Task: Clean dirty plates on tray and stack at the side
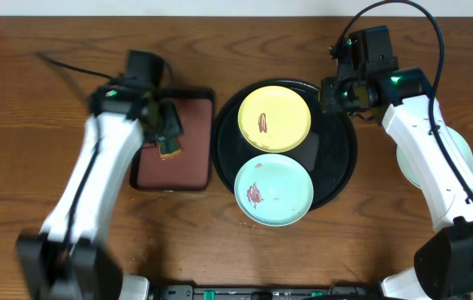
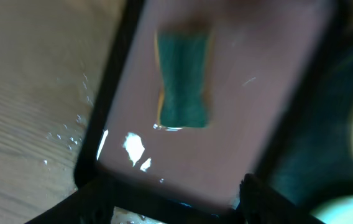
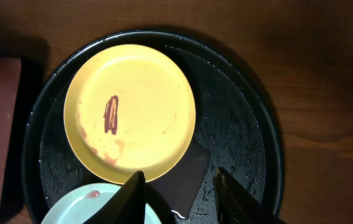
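The round black tray (image 1: 341,158) holds a yellow plate (image 1: 274,119) with a reddish smear at the back and a mint plate (image 1: 273,190) with a smear at the front. A second mint plate (image 1: 466,155) lies on the table at the right, partly under my right arm. My right gripper (image 1: 334,92) hovers over the tray's back right rim. In the right wrist view it (image 3: 186,199) is open and empty above the bare tray (image 3: 238,124), next to the yellow plate (image 3: 130,109). My left gripper (image 1: 168,129) hangs open over a green sponge (image 2: 183,78).
The sponge (image 1: 170,152) lies on a small rectangular maroon tray (image 1: 191,125) left of the black tray. Water drops (image 2: 64,134) spot the wood beside it. The left wrist view is blurred.
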You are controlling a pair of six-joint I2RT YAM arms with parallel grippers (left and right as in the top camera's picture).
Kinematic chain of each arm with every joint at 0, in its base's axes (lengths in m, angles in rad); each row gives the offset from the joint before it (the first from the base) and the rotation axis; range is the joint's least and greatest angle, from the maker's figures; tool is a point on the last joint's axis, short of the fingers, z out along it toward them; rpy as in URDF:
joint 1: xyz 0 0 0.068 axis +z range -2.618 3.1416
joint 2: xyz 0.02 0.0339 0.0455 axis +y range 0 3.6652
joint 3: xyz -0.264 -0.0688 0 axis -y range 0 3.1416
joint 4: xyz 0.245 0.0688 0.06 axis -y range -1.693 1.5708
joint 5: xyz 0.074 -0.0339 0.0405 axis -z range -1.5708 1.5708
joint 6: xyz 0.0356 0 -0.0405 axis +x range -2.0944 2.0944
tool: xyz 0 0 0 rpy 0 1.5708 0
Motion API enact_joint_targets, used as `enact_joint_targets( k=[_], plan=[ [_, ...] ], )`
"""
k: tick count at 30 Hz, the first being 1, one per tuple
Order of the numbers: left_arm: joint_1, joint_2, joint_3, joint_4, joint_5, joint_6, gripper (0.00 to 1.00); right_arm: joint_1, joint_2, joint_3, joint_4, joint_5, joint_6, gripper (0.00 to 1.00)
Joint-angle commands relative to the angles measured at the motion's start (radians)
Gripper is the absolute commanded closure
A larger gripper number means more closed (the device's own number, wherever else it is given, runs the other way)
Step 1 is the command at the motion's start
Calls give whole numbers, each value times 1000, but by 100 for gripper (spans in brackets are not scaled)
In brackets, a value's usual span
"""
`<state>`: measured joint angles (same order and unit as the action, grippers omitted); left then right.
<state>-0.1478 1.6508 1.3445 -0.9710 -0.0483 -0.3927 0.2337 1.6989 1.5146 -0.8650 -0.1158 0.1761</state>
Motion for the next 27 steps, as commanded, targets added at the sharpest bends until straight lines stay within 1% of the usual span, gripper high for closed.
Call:
enact_joint_targets(
  k=[1,2,3,4,5,7,8,10,11,12,13,16,19,20,21,22,23,24,25,27],
  plan=[
    [1,104,-12,20,-16,-8,36,6,9,-6,-3,-2,10,66],
    [1,139,-12,34,-16,-8,37,6,9,-6,-2,-2,10,65],
    [1,171,-12,46,-16,-8,42,6,9,-6,-1,-2,10,65],
    [2,202,-12,58,-16,-9,49,6,9,-6,-1,-2,10,65],
    [2,231,-12,69,-16,-13,54,6,9,-6,-1,-2,10,65],
    [2,288,-12,93,-14,-30,59,6,9,-6,-3,-2,10,65],
    [2,307,-12,103,-12,-31,64,6,9,-6,-4,-2,10,65],
    [2,351,-12,122,-11,-31,77,6,9,-6,-5,-2,10,65],
    [2,362,-12,122,-3,-31,81,6,9,-6,-4,-1,10,65],
    [2,371,-12,120,12,-30,88,6,9,-6,-4,-1,10,65],
    [2,375,-12,114,21,-28,92,6,9,-6,-4,-1,10,64],
    [2,361,-6,83,22,18,93,6,9,-6,-4,-1,10,65],
    [2,307,4,51,20,64,92,6,9,-6,-3,-1,10,64],
    [2,282,5,46,13,72,91,6,9,-6,-2,-1,10,64],
    [2,255,5,45,-2,72,84,6,9,-6,-2,-1,10,64],
    [2,230,5,46,-17,71,72,6,9,-6,-2,-1,10,64],
    [2,206,5,55,-30,71,63,6,9,-6,-2,-1,10,64],
    [2,188,5,70,-42,71,57,6,9,-6,-2,-1,10,64],
    [2,176,5,90,-53,71,53,6,9,-6,-2,-1,10,65],
    [2,171,5,129,-74,71,52,6,9,-6,1,-1,10,64]
  ],
)
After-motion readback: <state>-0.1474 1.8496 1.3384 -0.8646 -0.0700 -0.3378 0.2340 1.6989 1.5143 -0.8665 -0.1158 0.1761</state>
